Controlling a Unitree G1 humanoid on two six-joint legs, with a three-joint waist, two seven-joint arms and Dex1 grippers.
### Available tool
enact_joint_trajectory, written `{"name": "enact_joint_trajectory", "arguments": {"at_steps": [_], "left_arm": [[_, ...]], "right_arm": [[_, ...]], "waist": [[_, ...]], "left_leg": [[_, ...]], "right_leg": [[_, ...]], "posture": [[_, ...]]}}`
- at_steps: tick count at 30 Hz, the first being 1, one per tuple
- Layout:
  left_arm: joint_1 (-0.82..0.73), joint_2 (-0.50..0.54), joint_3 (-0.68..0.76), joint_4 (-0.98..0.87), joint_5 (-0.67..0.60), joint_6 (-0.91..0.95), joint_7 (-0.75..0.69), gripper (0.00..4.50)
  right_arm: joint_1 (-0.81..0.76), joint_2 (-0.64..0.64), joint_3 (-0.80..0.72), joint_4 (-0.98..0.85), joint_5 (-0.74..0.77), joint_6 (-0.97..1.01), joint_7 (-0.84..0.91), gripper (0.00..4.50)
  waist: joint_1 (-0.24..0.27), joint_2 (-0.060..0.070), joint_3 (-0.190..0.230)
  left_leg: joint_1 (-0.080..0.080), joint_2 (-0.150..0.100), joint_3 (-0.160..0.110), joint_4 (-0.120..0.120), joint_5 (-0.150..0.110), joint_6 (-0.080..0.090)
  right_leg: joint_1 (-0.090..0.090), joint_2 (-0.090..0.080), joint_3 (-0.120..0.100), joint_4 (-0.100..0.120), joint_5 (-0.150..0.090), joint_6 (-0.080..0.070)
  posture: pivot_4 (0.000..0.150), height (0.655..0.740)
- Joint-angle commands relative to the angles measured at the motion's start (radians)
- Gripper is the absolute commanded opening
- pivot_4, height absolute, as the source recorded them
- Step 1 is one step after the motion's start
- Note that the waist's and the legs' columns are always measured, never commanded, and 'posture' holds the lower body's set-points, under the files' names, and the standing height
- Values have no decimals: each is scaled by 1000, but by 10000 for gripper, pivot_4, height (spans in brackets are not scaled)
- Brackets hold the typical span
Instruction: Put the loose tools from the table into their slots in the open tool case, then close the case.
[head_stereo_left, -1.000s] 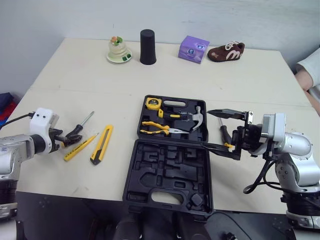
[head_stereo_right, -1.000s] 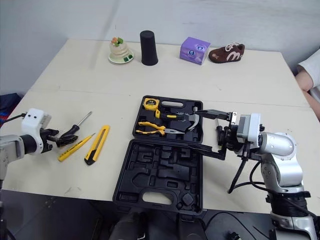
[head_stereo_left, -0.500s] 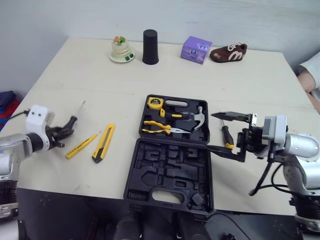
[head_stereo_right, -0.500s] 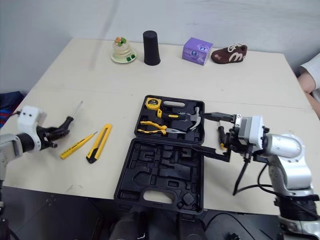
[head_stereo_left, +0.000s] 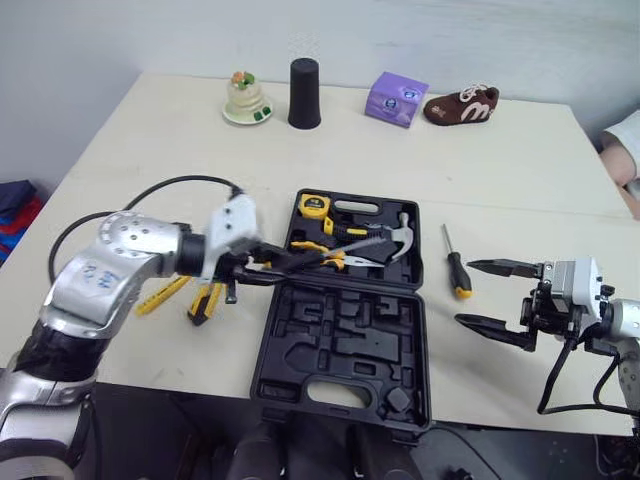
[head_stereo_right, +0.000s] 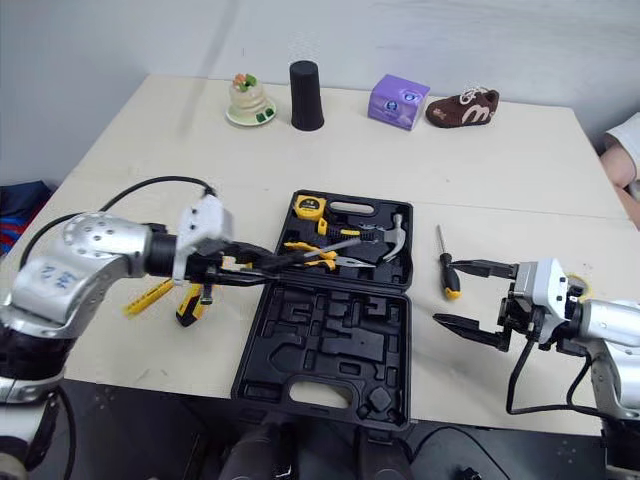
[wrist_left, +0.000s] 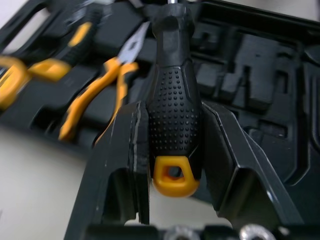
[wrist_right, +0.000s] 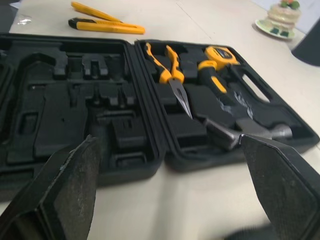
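One screwdriver (wrist_left: 175, 120), tip cut off, sits clamped in left end effector (wrist_left: 172, 107); right end effector (head_stereo_left: 465, 292) apart.

1. The tool case (head_stereo_left: 340, 335) is black moulded plastic, matt, with a faint sheen on its ridges.
2. The held screwdriver (wrist_left: 175, 120) has a black, rubbery-looking grip covered in fine raised dots. Its end cap is glossy yellow plastic and its shaft is bright metal.
3. The left gripper (wrist_left: 175, 107) has jaws of smooth, hard black plastic, scuffed pale along one edge.
4. The right gripper (head_stereo_left: 464, 292) has black fingers (wrist_right: 70, 185) with a grainy, rough, matt face.
5. The hammer (head_stereo_left: 400, 233) has a polished metal head.
6. The pliers (wrist_right: 170, 75) have a bare metal nose and glossy yellow handles.
7. The loose screwdriver (head_stereo_left: 455, 270) has a metal shaft and a black-and-yellow handle.
8. The counter (head_stereo_left: 150, 150) is smooth, matt and cream.
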Motion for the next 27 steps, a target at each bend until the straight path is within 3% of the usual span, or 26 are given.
{"name": "enact_joint_trajectory", "arguments": {"at_steps": [1, 5, 13, 27], "left_arm": [[-96, -4, -185, 28, 193, -104, -79, 10048], [-158, -88, -250, 85, 264, -89, -59, 10048], [-215, -122, -300, 139, 375, -29, -73, 10048], [-218, -165, -333, 157, 449, -62, -121, 10048]], "right_arm": [[13, -18, -33, -7, 9, -17, 16, 45000], [54, -23, -49, -27, 20, -11, 22, 45000], [131, -9, -81, -92, 36, -8, 8, 45000], [148, 4, -69, -130, 30, -8, -36, 45000]], "waist": [[4, 0, 0], [10, 1, 0], [9, 1, 0], [10, 1, 0]], "left_leg": [[0, 0, -1, 0, 1, -1], [-1, -1, -2, 0, 2, 1], [-2, 0, -3, 2, 2, 1], [-2, 0, -5, 5, 2, 1]], "right_leg": [[0, 1, 1, 0, 0, 0], [1, 2, 5, 0, 0, 0], [0, 0, 5, 1, 0, 1], [2, 0, 5, 2, 0, 1]], "posture": [[1500, 7400], [1500, 7400], [1500, 7400], [1500, 7400]]}}
